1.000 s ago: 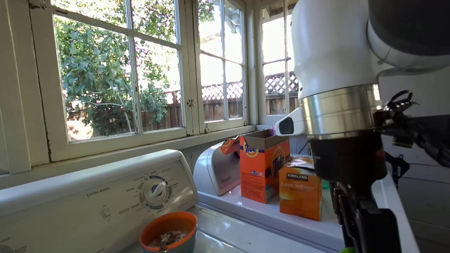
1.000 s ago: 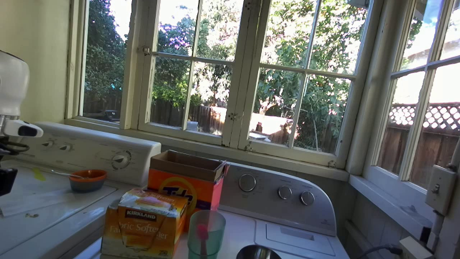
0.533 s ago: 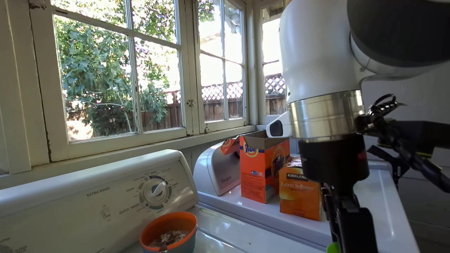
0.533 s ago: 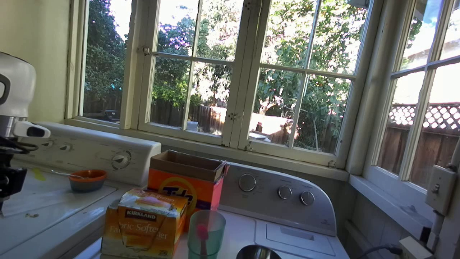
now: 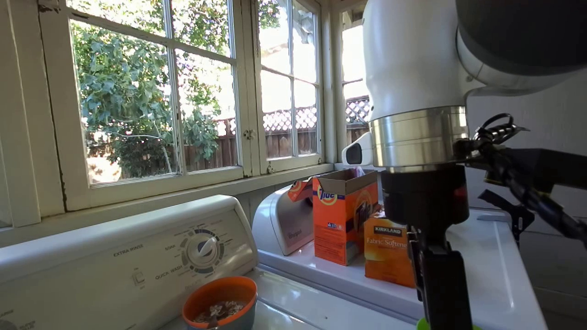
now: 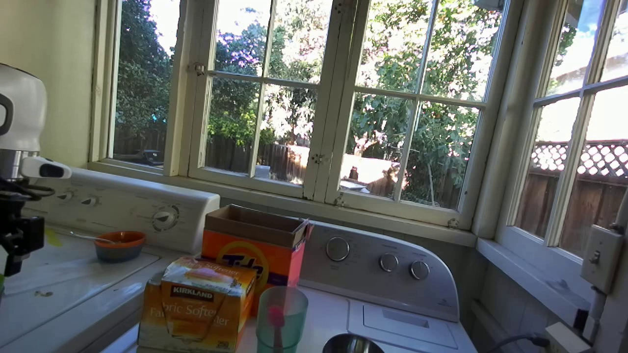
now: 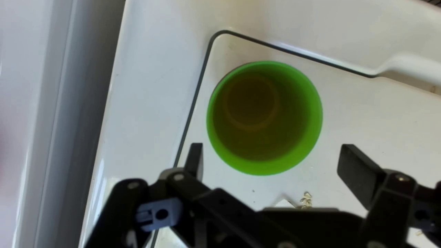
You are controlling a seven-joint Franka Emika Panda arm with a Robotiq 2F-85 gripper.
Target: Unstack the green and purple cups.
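daylight glares through the windows, overexposed; indoors dimmer.

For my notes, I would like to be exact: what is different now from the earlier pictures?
In an exterior view, the arm has moved left, dipping and then rising a little. The green cup went the same way; the fingers now stand open, apparently clear of it, so it was probably let go. The orange bowl, Tide box and softener box stayed put.
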